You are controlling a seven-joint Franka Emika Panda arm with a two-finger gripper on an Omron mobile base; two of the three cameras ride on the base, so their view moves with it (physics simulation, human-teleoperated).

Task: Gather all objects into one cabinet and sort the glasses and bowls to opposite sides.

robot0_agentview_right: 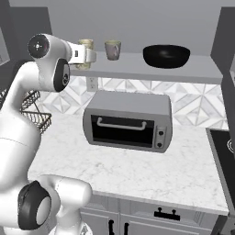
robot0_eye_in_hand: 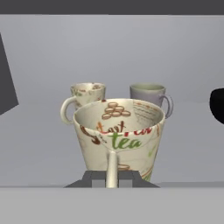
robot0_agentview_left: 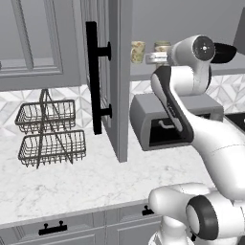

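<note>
Clamped on the handle of a cream tea cup (robot0_eye_in_hand: 118,138), the pincer (robot0_eye_in_hand: 112,177) holds it at the cabinet shelf (robot0_agentview_right: 137,66). Just behind stand another floral cup (robot0_eye_in_hand: 87,97) and the taupe cup (robot0_eye_in_hand: 148,98), side by side; the black bowl (robot0_agentview_right: 166,55) sits well apart at the far end. Judging by this, only setting this cup down remains.

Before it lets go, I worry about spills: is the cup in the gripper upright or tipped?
Upright. In the hand view the printed cup has its mouth up and level, the gripper shut on its handle.
</note>
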